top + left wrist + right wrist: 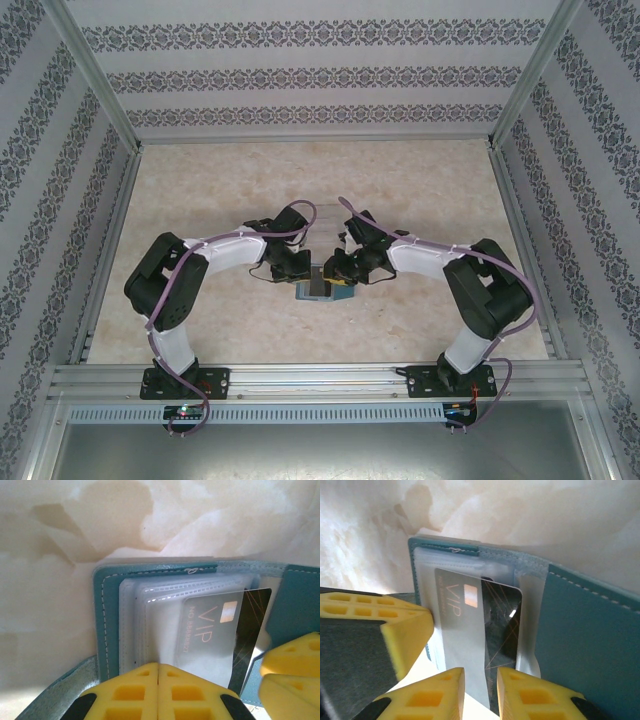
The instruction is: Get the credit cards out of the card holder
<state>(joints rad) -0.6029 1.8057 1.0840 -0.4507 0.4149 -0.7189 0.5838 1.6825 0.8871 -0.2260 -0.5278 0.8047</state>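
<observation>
card holder (107, 610): teal | credit card (462, 620): grey-black | table (50, 605): cream marbled

A pale beige marbled desk (400, 190) sits between walls (300, 80) papered in grey floral stripes. Aluminium rails (320, 375) frame its edges, and a perforated metal strip (320, 412) runs along the near side.

The desk (420, 190) has a pale cream, marble-patterned top under bright, even light. Walls (320, 70) on three sides carry white wallpaper with dark ornamental bands. Aluminium posts (93, 75) rise at the corners; an aluminium rail (320, 378) runs along the near edge.
</observation>
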